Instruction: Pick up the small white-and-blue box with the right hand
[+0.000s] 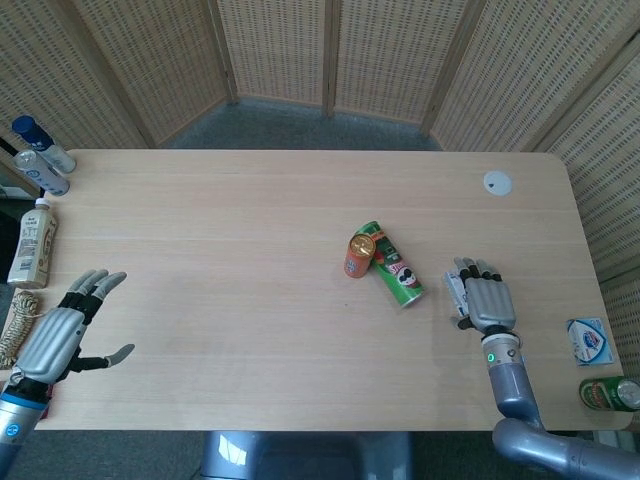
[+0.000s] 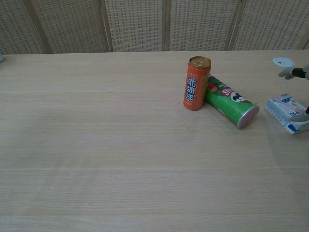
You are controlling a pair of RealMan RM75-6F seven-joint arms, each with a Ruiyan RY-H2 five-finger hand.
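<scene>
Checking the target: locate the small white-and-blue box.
In the chest view, the small white-and-blue box lies flat at the table's right edge, right of the lying green tube, under the right hand.

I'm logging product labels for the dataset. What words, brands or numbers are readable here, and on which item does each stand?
"北冰洋": white characters running down the upright orange can.
Green tube lying beside it: a moustached mascot face shows; its lettering is too blurred to read.
Small white-and-blue box: print too small to read.
Bottles at the table's left edge: labels too small to read.
</scene>
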